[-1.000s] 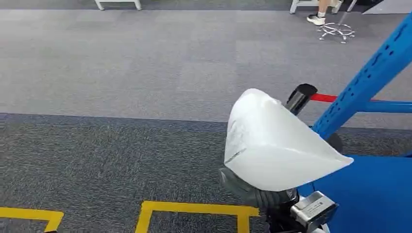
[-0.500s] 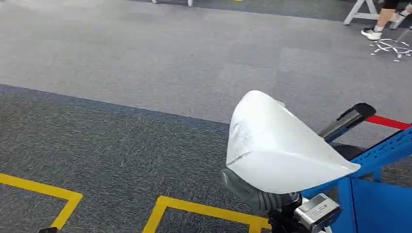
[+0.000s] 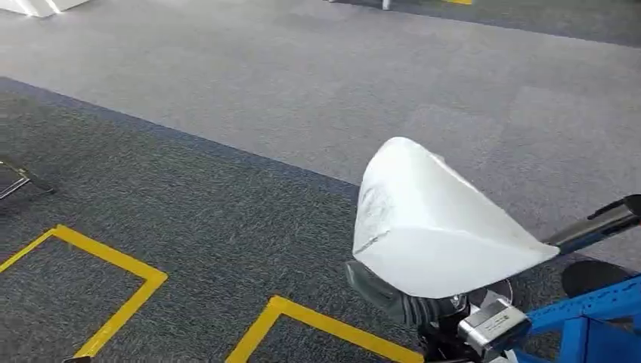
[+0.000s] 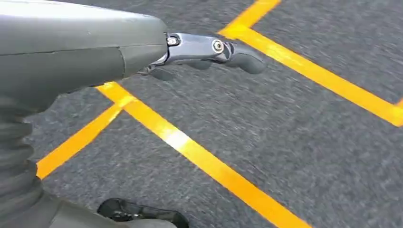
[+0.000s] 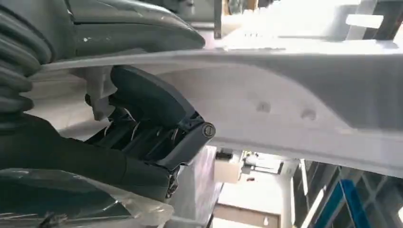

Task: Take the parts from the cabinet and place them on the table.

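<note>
Grey carpet floor (image 3: 227, 98) with yellow tape lines (image 3: 125, 302); blue frame (image 3: 597, 318) alongside.

open grey carpet (image 3: 249, 113) ahead and left, blue rack frame (image 3: 597, 310) crowding the right

Even bright light, blurred carpet (image 4: 285, 142) (left wrist), overexposed right-wrist background

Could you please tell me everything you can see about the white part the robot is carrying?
The white part is a pale, smooth, matt shell that looks like moulded plastic, rounded at one end and tapering to a thin pointed edge at the other. Faint grey scuffs mark its side. The right hand holds it from beneath, raised above the grey carpet. In the right wrist view its underside shows two small round dimples, and the dark fingers press against it.
</note>
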Tool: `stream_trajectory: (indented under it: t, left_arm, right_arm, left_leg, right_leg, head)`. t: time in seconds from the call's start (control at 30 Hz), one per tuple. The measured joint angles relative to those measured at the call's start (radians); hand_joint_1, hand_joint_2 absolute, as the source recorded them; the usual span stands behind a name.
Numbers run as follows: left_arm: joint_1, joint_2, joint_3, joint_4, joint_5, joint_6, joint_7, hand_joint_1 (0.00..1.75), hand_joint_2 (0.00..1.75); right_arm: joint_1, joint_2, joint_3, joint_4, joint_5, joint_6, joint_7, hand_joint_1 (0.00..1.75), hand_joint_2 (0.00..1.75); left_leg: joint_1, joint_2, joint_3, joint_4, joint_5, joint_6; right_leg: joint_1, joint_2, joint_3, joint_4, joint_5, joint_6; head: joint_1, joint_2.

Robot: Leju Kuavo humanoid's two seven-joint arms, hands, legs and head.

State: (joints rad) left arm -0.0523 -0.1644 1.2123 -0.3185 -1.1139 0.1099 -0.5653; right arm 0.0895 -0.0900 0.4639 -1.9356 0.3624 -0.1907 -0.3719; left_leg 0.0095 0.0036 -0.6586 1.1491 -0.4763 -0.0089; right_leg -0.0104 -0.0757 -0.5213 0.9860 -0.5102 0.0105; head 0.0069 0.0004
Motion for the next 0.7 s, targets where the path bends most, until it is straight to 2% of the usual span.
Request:
stream_trajectory:
  t: [0.03, 0.07, 0.1, 0.2, 0.23, 0.27, 0.3, 0.33, 0.37, 0.4, 0.43, 0.47, 0.5, 0.53, 0.57, 0.6, 0.7]
  left_arm:
    - [0.0, 0.001, 0.0, 0.0, 0.0, 0.0, 0.0, 0.0, 1.75]
    - [-0.003, 0.001, 0.0, 0.0, 0.0, 0.0, 0.0, 0.0, 1.75]
    - [-0.005, 0.001, 0.0, 0.0, 0.0, 0.0, 0.0, 0.0, 1.75]
    - [0.003, 0.002, 0.0, 0.0, 0.001, 0.0, 0.0, 0.0, 1.75]
    - [0.004, 0.002, 0.0, 0.0, 0.001, 0.0, 0.001, 0.0, 1.75]
    - [0.003, 0.002, 0.0, 0.0, 0.001, 0.0, 0.001, 0.0, 1.75]
    - [0.0, 0.002, 0.0, 0.0, 0.001, 0.0, 0.001, 0.0, 1.75]
    - [-0.003, 0.002, 0.0, 0.0, 0.001, 0.0, 0.001, 0.0, 1.75]
    - [-0.003, 0.002, 0.0, 0.0, 0.001, 0.0, 0.001, 0.0, 1.75]
    - [-0.003, 0.002, 0.0, 0.0, 0.001, 0.0, 0.001, 0.0, 1.75]
    - [-0.002, 0.002, 0.0, 0.0, 0.001, 0.0, 0.001, 0.0, 1.75]
    - [-0.002, 0.002, 0.0, 0.0, 0.001, 0.0, 0.002, 0.0, 1.75]
    - [-0.002, 0.002, 0.0, 0.0, 0.001, 0.0, 0.002, 0.0, 1.75]
    - [-0.002, 0.0, 0.0, 0.0, 0.001, 0.0, 0.002, 0.0, 1.75]
    - [-0.002, -0.001, 0.0, 0.0, 0.001, 0.0, 0.002, 0.0, 1.75]
    - [-0.004, -0.001, 0.0, 0.0, 0.001, 0.0, 0.002, 0.0, 1.75]
    - [0.003, -0.001, 0.0, 0.0, 0.001, 0.0, 0.002, 0.0, 1.75]
  right_arm:
    - [0.0, 0.0, 0.0, 0.0, 0.0, 0.0, 0.0, 1.75, 1.75]
    - [0.0, 0.0, 0.0, 0.0, 0.0, 0.0, 0.0, 1.75, 1.75]
    - [-0.003, 0.0, 0.0, 0.0, 0.0, 0.0, 0.0, 1.75, 1.75]
    - [-0.004, 0.0, 0.001, -0.001, 0.001, 0.0, 0.001, 1.75, 1.75]
    - [-0.006, 0.0, 0.001, -0.001, 0.002, 0.0, 0.001, 1.75, 1.75]
    - [-0.005, 0.0, 0.001, -0.002, 0.002, 0.0, -0.001, 1.75, 1.75]
    - [-0.005, 0.0, 0.0, -0.002, 0.002, -0.001, -0.001, 1.75, 1.75]
    - [-0.002, 0.0, 0.0, -0.001, 0.002, -0.001, 0.0, 1.75, 1.75]
    - [0.0, -0.001, 0.0, 0.0, 0.002, -0.001, 0.001, 1.75, 1.75]
    - [0.001, -0.001, 0.0, 0.001, 0.002, -0.001, 0.001, 1.75, 1.75]
    - [0.001, -0.001, 0.0, 0.002, 0.002, -0.001, 0.001, 1.75, 1.75]
    - [0.001, -0.001, 0.0, 0.002, 0.002, -0.001, 0.001, 1.75, 1.75]
    - [0.001, -0.001, 0.0, 0.002, 0.002, -0.002, 0.001, 1.75, 1.75]
    - [0.0, -0.001, 0.0, 0.002, 0.002, -0.002, 0.001, 1.75, 1.75]
    - [-0.001, -0.001, 0.0, 0.002, 0.002, -0.002, 0.001, 1.75, 1.75]
    - [0.001, -0.001, 0.0, 0.002, 0.002, -0.003, 0.001, 1.75, 1.75]
    - [-0.002, -0.002, -0.001, 0.002, 0.0, -0.005, 0.001, 1.75, 1.75]
  left_leg:
    - [-0.001, 0.033, 0.051, -0.093, 0.036, 0.004]
    - [-0.014, 0.07, 0.07, -0.123, 0.013, 0.006]
    - [-0.014, 0.059, 0.067, -0.131, 0.02, 0.018]
    - [-0.017, 0.028, 0.064, -0.134, 0.017, 0.035]
    - [-0.009, 0.018, 0.071, -0.14, 0.022, 0.042]
    - [-0.008, 0.011, 0.072, -0.14, 0.021, 0.048]
    - [-0.007, 0.001, 0.071, -0.14, 0.021, 0.053]
    - [-0.008, -0.011, 0.071, -0.14, 0.02, 0.055]
    - [-0.009, -0.025, 0.071, -0.139, 0.02, 0.056]
    - [-0.01, -0.037, 0.072, -0.139, 0.019, 0.056]
    - [-0.011, -0.052, 0.074, -0.139, 0.019, 0.057]
    - [-0.011, -0.068, 0.075, -0.139, 0.019, 0.057]
    - [-0.011, -0.085, 0.078, -0.139, 0.018, 0.055]
    - [-0.01, -0.099, 0.08, -0.138, 0.017, 0.054]
    - [-0.007, -0.11, 0.079, -0.138, 0.016, 0.051]
    - [-0.012, -0.124, 0.072, -0.13, 0.014, 0.044]
    - [-0.002, -0.156, 0.063, -0.138, 0.023, 0.021]
  right_leg:
    - [0.0, -0.012, 0.008, 0.0, -0.005, 0.003]
    - [0.005, -0.022, 0.011, 0.0, -0.008, 0.008]
    - [0.01, -0.03, 0.01, 0.004, -0.014, 0.015]
    - [0.009, -0.059, 0.021, -0.002, -0.019, 0.03]
    - [0.002, -0.024, 0.012, 0.007, -0.031, 0.038]
    - [0.0, 0.032, -0.002, 0.044, -0.054, 0.04]
    - [0.0, 0.059, -0.036, 0.114, -0.09, 0.04]
    - [-0.001, 0.069, -0.083, 0.206, -0.13, 0.043]
    - [0.0, 0.072, -0.129, 0.29, -0.159, 0.044]
    - [0.0, 0.073, -0.158, 0.334, -0.162, 0.044]
    - [0.0, 0.074, -0.165, 0.328, -0.14, 0.043]
    - [0.0, 0.075, -0.148, 0.274, -0.095, 0.04]
    - [0.0, 0.083, -0.11, 0.183, -0.039, 0.036]
    - [-0.001, 0.108, -0.068, 0.089, 0.01, 0.032]
    - [-0.005, 0.161, -0.044, 0.034, 0.013, 0.025]
    - [-0.009, 0.165, -0.03, 0.007, 0.005, 0.024]
    - [0.001, 0.137, -0.023, 0.014, 0.005, 0.013]
  head:
    - [0.0, 0.0]
    - [0.0, 0.0]
    - [0.0, 0.0]
    - [0.0, 0.0]
    - [0.002, 0.0]
    - [0.006, 0.0]
    - [0.009, 0.0]
    - [0.01, 0.0]
    - [0.012, 0.0]
    - [0.011, 0.0]
    - [0.011, 0.0]
    - [0.012, 0.0]
    - [0.011, 0.0]
    - [0.012, 0.0]
    - [0.011, 0.0]
    - [0.01, 0.0]
    - [0.011, 0.0]
